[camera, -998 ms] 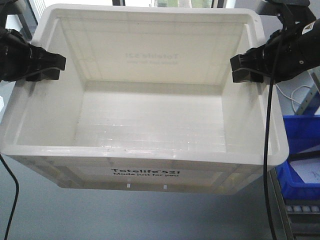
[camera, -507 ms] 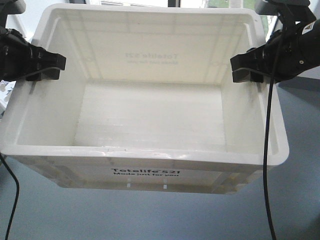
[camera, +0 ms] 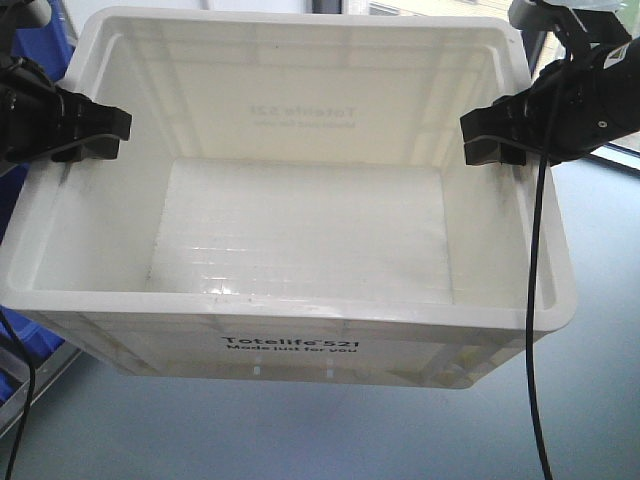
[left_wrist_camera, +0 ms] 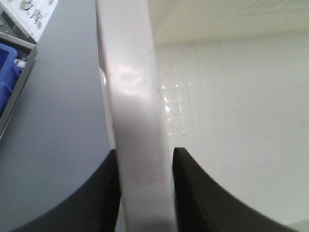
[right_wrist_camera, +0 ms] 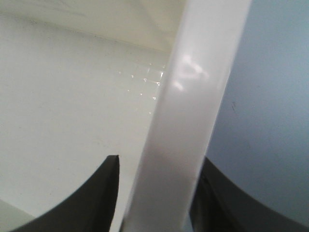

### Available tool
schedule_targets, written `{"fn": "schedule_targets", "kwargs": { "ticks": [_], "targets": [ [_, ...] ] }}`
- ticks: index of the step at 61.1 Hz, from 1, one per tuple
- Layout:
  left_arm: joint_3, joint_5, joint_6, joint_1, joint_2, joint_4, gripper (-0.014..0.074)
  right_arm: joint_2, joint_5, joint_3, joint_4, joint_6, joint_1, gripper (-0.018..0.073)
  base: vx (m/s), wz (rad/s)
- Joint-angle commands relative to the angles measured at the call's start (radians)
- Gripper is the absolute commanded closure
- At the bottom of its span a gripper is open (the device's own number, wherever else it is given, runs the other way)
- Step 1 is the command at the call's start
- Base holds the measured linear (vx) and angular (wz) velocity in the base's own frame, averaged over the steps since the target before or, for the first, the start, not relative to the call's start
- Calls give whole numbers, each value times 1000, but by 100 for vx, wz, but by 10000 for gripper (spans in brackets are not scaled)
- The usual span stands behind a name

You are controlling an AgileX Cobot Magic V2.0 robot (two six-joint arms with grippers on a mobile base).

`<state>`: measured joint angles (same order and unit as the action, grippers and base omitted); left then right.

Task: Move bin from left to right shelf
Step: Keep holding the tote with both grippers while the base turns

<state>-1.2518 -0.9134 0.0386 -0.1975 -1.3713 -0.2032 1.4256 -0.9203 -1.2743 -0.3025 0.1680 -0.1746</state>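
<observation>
Operator: Background has swung past while the bin (camera: pixel 300 312) kept its place between my arms. Blue plastic that showed low on the right a second ago is gone from there, and blue bins (camera: pixel 18 345) now show at the left edge.

Spotter: Where is the bin itself?

Operator: In the air, level, open side up and empty, with the printed wall nearest me. Grey floor (camera: pixel 400 430) is most of what I see beneath it. I can't see the right shelf in any view.

Spotter: And your hold?

Operator: My left claw (camera: pixel 95 135) is pinched onto the left rim and my right claw (camera: pixel 490 137) onto the right rim, opposite each other. Both sit toward the far half of the side walls. On the wrist views each rim fills the gap, one black finger inside the wall and one outside.

Spotter: How will it handle?

Operator: Light, I'd judge, being empty, but bulky. The walls look thin enough to flex, and the rim is glossy, so it may slip. With both holds far of the middle, the near end could sag. The side rims look like the best places to take it.

Spotter: Anything small?

Operator: A black cable (camera: pixel 533 350) from my right arm hangs across the near right corner.
</observation>
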Motion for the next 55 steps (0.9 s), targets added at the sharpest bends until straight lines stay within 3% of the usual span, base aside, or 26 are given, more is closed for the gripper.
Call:
{"fn": "schedule_targets", "kwargs": {
  "ticks": [1,55],
  "targets": [
    [-45,99,27,-5,49,-15,604,-46,49,-34,-17,40,1,564,23,69],
    [-45,99,27,-5,49,-15,604,-46,48,-34,-17,40,1,564,16,60]
  ]
}}
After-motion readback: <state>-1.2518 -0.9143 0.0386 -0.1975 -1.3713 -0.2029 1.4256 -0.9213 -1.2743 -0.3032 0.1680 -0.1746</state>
